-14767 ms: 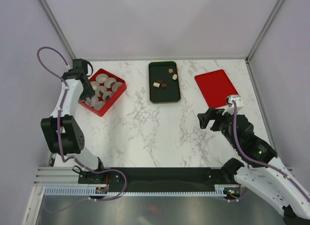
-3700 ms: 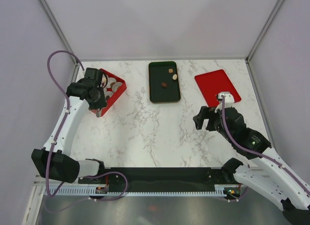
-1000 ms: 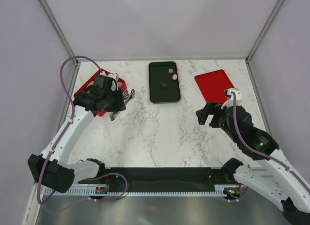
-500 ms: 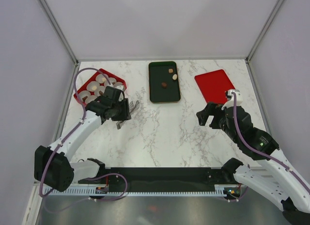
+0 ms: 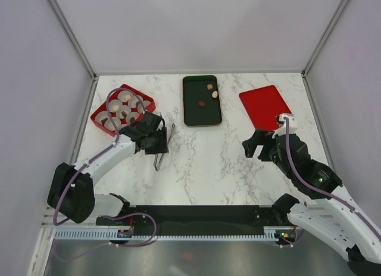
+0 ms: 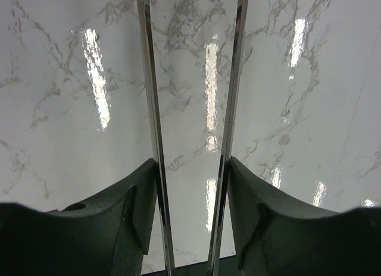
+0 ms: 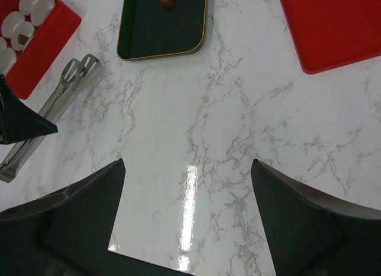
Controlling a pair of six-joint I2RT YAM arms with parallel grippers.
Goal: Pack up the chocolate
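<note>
Chocolate [image 5: 202, 103]: three pieces on dark tray [image 5: 190, 116], others in paper cups [image 5: 125, 96] inside red box [image 5: 97, 113]. Left gripper [image 6: 191, 175] clamped on tongs [image 6: 149, 80], low over desk [image 5: 208, 154]. Right gripper [image 7: 187, 169] spread wide, empty. Risk: tongs twist in grip, tips miss small pieces.

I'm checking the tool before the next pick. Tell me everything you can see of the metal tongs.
The tongs are long, shiny metal: two slim flat arms ending in scalloped tips, which are empty and point away from the robot. They slant low over the marble tabletop near the red box. The left end effector clasps them mid-length, one arm pressed against each of its fingers. Whether they rest on the marble is unclear.
</note>
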